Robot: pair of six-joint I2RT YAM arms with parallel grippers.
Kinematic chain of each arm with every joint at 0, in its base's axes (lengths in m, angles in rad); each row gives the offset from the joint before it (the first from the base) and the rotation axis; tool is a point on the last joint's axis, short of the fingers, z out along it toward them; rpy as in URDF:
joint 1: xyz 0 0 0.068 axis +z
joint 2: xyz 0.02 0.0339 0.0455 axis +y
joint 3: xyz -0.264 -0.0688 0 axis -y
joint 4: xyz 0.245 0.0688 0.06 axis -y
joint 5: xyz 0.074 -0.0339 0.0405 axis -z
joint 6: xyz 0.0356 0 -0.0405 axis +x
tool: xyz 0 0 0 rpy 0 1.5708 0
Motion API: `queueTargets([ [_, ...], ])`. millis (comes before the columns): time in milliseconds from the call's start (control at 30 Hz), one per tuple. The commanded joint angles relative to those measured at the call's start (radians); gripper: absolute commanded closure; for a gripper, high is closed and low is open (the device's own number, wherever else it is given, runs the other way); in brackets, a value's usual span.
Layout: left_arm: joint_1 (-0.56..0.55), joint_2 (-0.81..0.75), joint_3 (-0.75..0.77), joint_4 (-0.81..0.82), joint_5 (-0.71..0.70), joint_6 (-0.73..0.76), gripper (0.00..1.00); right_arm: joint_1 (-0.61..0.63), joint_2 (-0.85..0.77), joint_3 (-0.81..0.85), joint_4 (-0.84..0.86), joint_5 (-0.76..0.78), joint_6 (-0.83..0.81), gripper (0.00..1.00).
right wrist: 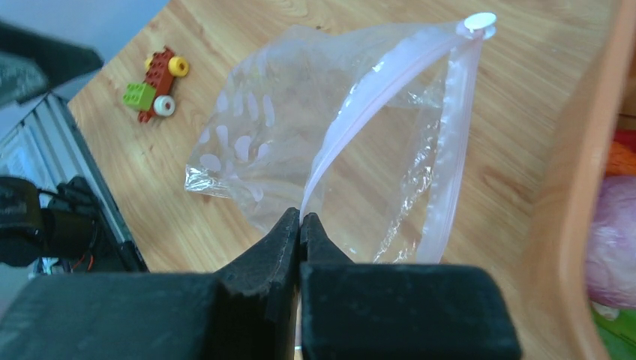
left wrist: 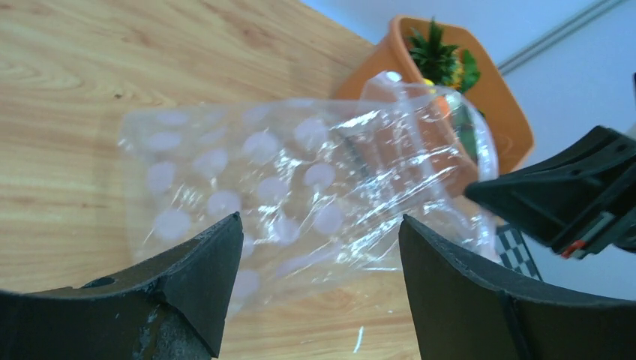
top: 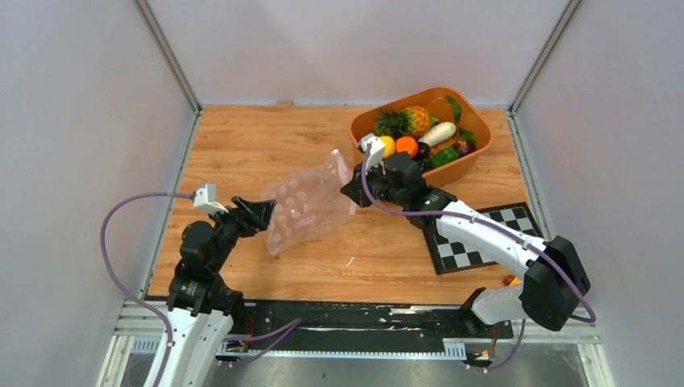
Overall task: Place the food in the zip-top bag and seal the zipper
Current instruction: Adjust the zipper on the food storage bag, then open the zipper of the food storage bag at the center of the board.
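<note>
Clearly, the right gripper (right wrist: 300,223) is clamped on the pinkish press-strip zipper (right wrist: 375,105) of the clear, polka-dotted zip-top bag (top: 310,205), holding its mouth raised and gaping beside the orange plastic tub (top: 476,113). The left gripper (left wrist: 319,229) is released, jaws wide, at the bag's bottom edge. Nothing looks bagged: the coloured plastic toy food (top: 407,146) lies in the tub, so filling and sealing are both left to do.

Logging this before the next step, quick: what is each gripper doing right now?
Left gripper: open, holding nothing.
Right gripper: closed on the zip-top bag, pinching its zipper strip.
</note>
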Motion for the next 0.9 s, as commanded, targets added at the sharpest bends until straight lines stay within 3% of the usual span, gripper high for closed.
queueTargets([
  [0, 0.003, 0.104, 0.092, -0.014, 0.145, 0.046, 0.17, 0.111, -0.079, -0.044, 0.087, 0.085, -0.115, 1.00],
  [133, 0.002, 0.176, 0.121, 0.086, 0.264, -0.009, 0.19, 0.202, -0.127, -0.124, 0.157, 0.186, -0.148, 1.00],
  [333, -0.048, 0.248, 0.234, 0.060, 0.250, -0.020, 0.21, 0.260, -0.199, -0.264, 0.326, 0.146, -0.104, 1.00],
  [633, -0.412, 0.452, 0.441, -0.069, -0.058, 0.077, 0.22, 0.288, -0.205, -0.267, 0.300, 0.199, -0.103, 1.00],
  [867, -0.555, 0.599, 0.560, -0.181, -0.183, 0.040, 0.23, 0.329, -0.258, -0.296, 0.305, 0.278, -0.139, 1.00],
])
